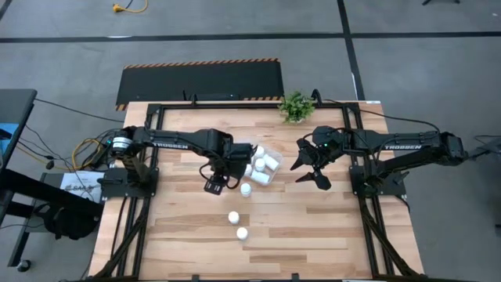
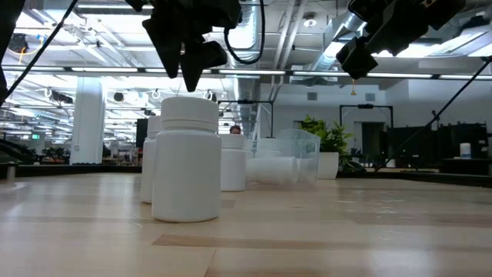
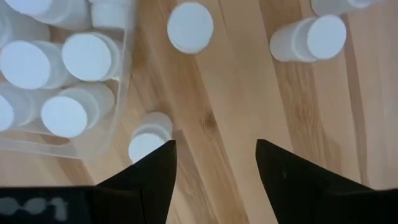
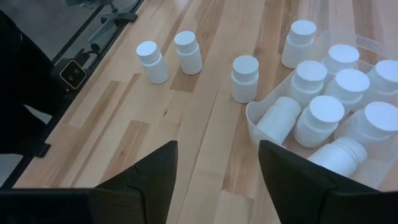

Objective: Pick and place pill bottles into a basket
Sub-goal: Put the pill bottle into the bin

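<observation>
The clear basket [image 1: 272, 174] stands mid-table and holds several white pill bottles [image 4: 325, 118], most upright and some lying. Loose bottles stand upright on their bases on the wood: one [image 1: 246, 189] just near of the basket, two more [image 1: 233, 217] [image 1: 242, 233] nearer the front edge, and one [image 3: 149, 140] against the basket's wall. My left gripper [image 3: 216, 180] is open and empty, points down, and hovers beside the basket's left side [image 1: 225, 176]. My right gripper [image 4: 217, 180] is open and empty, raised to the right of the basket [image 1: 308, 172].
A small green potted plant [image 1: 296, 107] stands at the table's far edge, behind the basket. Bare wood lies across the near half of the table and to the right of the loose bottles. In the low view one bottle [image 2: 184, 160] stands close to the camera.
</observation>
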Robot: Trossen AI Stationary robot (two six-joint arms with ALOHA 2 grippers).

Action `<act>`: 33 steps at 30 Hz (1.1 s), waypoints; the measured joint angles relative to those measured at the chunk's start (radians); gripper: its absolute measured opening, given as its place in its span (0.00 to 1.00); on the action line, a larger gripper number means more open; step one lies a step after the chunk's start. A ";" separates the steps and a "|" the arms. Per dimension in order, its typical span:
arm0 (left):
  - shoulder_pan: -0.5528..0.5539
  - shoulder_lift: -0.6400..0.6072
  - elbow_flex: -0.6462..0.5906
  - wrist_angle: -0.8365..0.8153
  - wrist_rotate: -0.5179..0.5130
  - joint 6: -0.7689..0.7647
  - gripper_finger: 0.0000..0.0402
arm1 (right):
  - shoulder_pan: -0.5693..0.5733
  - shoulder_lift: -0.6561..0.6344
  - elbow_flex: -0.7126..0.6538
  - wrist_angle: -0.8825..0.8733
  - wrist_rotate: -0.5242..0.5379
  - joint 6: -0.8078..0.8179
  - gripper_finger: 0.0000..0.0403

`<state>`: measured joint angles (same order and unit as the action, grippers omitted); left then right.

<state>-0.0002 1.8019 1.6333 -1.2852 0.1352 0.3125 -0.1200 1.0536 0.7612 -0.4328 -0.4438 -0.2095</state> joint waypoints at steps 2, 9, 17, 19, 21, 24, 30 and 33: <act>0.000 0.000 0.000 -0.007 0.000 0.014 0.52 | 0.000 0.000 0.000 0.000 0.000 0.000 0.54; 0.001 0.000 0.000 0.003 0.015 0.039 0.52 | 0.000 0.000 0.000 0.000 0.000 0.000 0.54; 0.002 0.000 0.000 -0.053 0.009 0.018 0.52 | 0.000 0.000 0.000 0.000 0.000 0.000 0.54; 0.002 0.001 0.000 -0.071 0.010 0.018 0.52 | 0.000 0.000 0.000 0.000 0.000 0.000 0.54; 0.002 0.001 0.000 -0.095 0.011 0.018 0.52 | 0.000 0.000 0.000 0.000 0.000 0.000 0.54; 0.002 0.001 0.000 -0.119 0.013 0.020 0.52 | 0.000 0.000 0.000 0.000 0.000 0.001 0.54; 0.003 0.001 0.000 -0.178 0.015 0.029 0.59 | 0.000 0.000 0.000 0.000 0.000 0.001 0.54; 0.003 -0.010 -0.001 -0.202 0.009 0.034 0.65 | 0.000 0.000 0.000 0.000 0.000 0.001 0.54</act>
<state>0.0029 1.7914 1.6321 -1.4868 0.1446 0.3469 -0.1200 1.0538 0.7612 -0.4324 -0.4438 -0.2082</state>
